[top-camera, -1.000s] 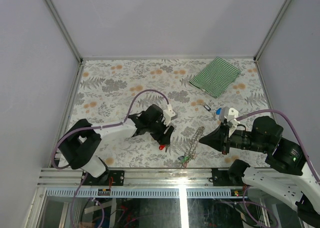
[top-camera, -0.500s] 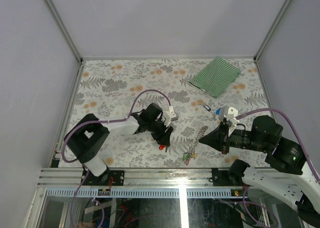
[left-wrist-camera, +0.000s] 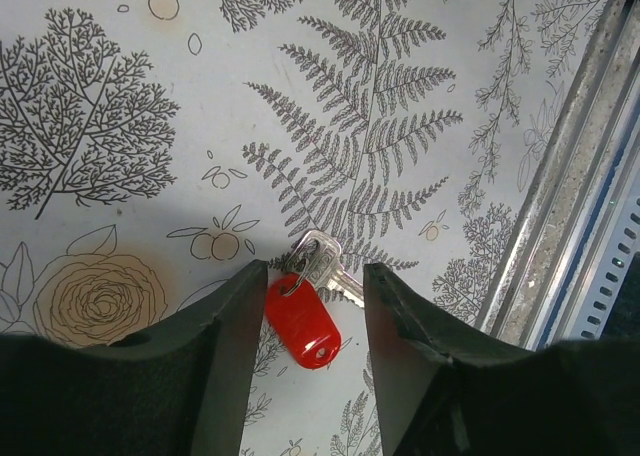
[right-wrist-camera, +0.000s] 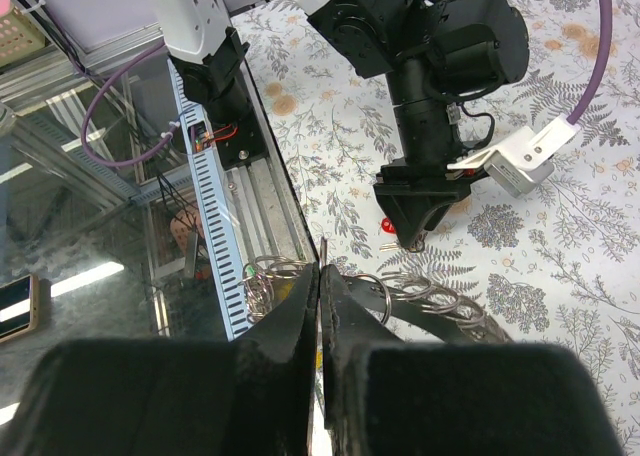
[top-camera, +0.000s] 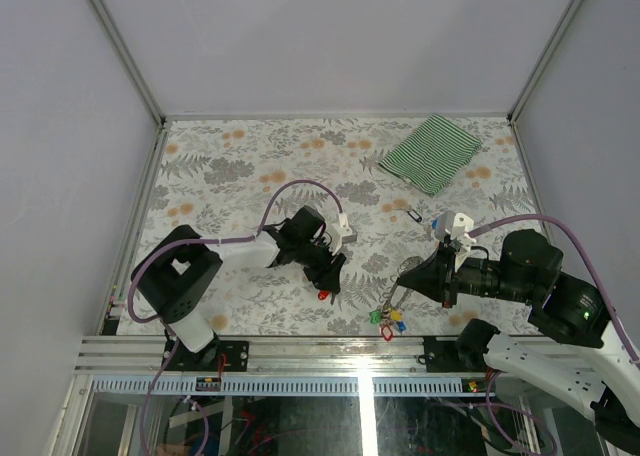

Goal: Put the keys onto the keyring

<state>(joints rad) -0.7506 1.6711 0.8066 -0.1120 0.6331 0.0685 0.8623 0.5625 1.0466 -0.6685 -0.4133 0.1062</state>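
Note:
My left gripper [top-camera: 328, 268] is open, low over the table, its jaws either side of a key with a red tag [top-camera: 324, 294]. In the left wrist view that key [left-wrist-camera: 302, 321] lies flat between the open fingers [left-wrist-camera: 240, 306], untouched. My right gripper [top-camera: 404, 277] is shut on the keyring [top-camera: 392, 298], a chain of metal coils hanging from it. Several keys with green, yellow, blue and red tags [top-camera: 387, 321] dangle at its lower end. In the right wrist view the shut jaws [right-wrist-camera: 322, 272] pinch the coiled links [right-wrist-camera: 440, 302]. Two loose keys, black-tagged [top-camera: 413, 214] and blue-tagged [top-camera: 438, 219], lie behind the right gripper.
A green-striped cloth [top-camera: 432, 151] lies at the back right. The metal rail of the table's front edge [top-camera: 330, 348] runs just below the hanging keys; it also shows in the left wrist view [left-wrist-camera: 560, 206]. Grey walls enclose the table.
My right gripper has stayed still; the keyring still hangs from it, its keys swinging. My left gripper has barely moved over the red-tagged key.

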